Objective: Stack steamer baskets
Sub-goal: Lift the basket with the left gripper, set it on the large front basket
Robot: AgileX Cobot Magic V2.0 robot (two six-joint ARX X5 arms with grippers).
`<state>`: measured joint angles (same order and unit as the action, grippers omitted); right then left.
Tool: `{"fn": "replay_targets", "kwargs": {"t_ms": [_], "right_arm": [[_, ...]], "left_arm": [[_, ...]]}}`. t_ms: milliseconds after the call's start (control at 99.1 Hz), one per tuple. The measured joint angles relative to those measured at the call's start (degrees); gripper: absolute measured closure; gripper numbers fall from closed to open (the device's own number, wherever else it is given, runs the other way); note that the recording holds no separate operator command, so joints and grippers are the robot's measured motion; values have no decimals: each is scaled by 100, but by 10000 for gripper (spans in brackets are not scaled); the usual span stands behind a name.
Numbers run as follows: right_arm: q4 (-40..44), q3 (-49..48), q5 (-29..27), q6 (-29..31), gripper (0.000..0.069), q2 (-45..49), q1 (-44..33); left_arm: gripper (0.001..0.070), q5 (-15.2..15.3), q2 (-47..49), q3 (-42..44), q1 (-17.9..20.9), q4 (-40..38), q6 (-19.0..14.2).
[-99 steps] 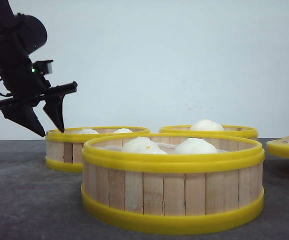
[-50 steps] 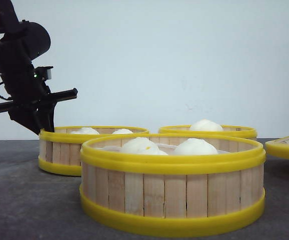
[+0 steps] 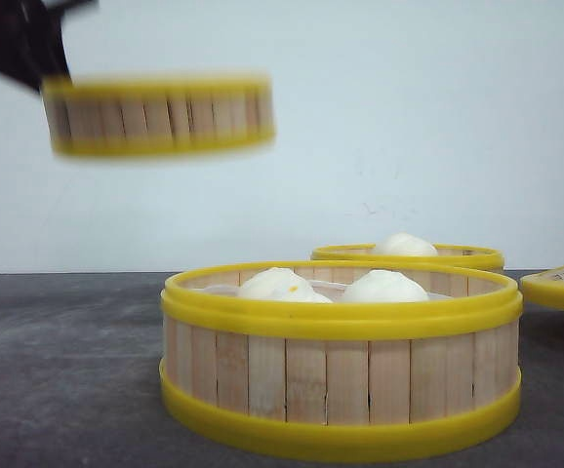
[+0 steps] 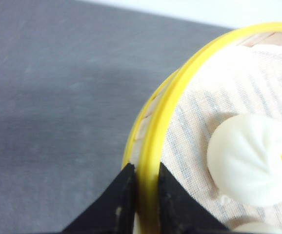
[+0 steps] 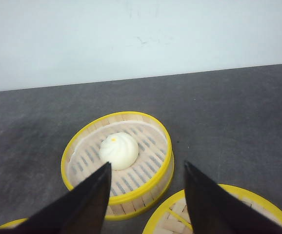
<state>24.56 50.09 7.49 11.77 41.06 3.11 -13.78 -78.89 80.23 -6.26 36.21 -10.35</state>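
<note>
Evidently light and stiff, the lifted steamer basket [image 3: 160, 117] hangs high above the surface [image 3: 58, 370], the left gripper's [image 4: 142, 195] fingers pinching its slick yellow rim [image 4: 153, 141], while the right gripper [image 5: 146, 195] gapes empty.

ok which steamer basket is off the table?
The basket at upper left, held by the left gripper on its rim; the others sit on the table.

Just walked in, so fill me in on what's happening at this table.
The left end effector has clamped the rim of a steamer basket holding buns and has it in the air, clear of the table. The right end effector hangs open above a one-bun basket. The nearest basket sits untouched.
</note>
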Motion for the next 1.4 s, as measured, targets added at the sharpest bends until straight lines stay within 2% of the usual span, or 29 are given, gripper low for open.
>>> {"fn": "replay_targets", "kwargs": {"t_ms": [101, 161, 272, 404, 615, 787, 1019, 1402], "right_arm": [[28, 0, -2, 0, 409, -37, 0], [61, 0, 0, 0, 409, -98, 0], [61, 0, 0, 0, 409, -236, 0], [114, 0, 0, 0, 409, -376, 15], [236, 0, 2, -2, 409, -546, 118], [422, 0, 0, 0, 409, -562, 212], [562, 0, 4, 0, 409, -560, 262], [627, 0, 4, 0, 409, -562, 262]], "left_arm": [[680, -367, 468, 0, -131, 619, 221], [680, -463, 647, -4, -271, 879, 343], [680, -463, 841, -4, -619, 1034, 505], [680, -463, 776, -79, -1082, 1023, 529], [680, -387, 111, -459, -1856, 671, 544], [680, -297, -431, -490, -2262, 378, 544], [680, -81, -1141, -490, -2621, 219, 551], [680, 48, -1565, -490, -2634, -24, 588]]}}
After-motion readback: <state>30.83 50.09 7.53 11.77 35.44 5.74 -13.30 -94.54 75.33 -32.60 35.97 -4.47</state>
